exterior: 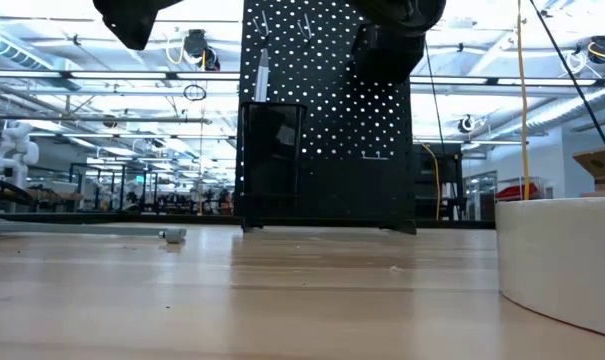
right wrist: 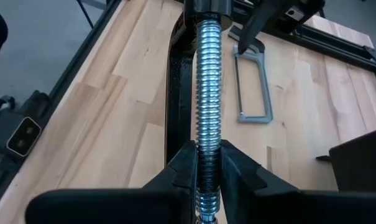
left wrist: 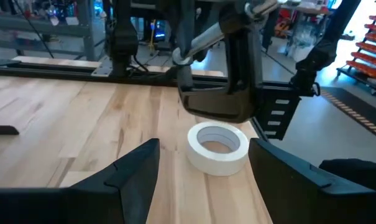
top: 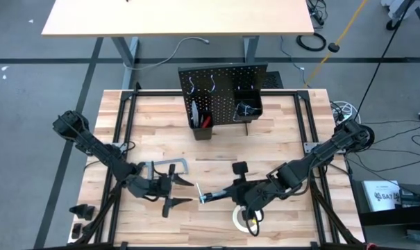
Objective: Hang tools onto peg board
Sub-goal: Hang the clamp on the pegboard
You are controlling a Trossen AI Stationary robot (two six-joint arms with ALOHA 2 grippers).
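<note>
The black C-clamp (top: 220,193) hangs over the table's near middle with my right gripper (top: 236,192) shut on it; its black frame (right wrist: 172,93) runs beside the silver screw. My left gripper (top: 184,192) stands open just left of it, with nothing between its fingers. The white tape roll (left wrist: 217,148) lies flat on the table to the right of the clamp. The grey hacksaw (top: 161,167) lies flat behind my left gripper. The black peg board (top: 223,90) stands upright at the far middle, with silver hooks and two bins. My right gripper pinches the C-clamp's threaded silver screw (right wrist: 207,140) between its two fingers. The fingers come from the table's right, slanting down, and lie along the screw, which runs on ahead of them. The clamp is lifted clear of the table, left of the tape roll.
The small black part (top: 239,168) behind the clamp is my right wrist camera. The peg board's left bin holds a red-handled tool (top: 206,121). A black frame (top: 126,111) runs round the table top. Black pieces (top: 81,210) lie off the near left corner.
</note>
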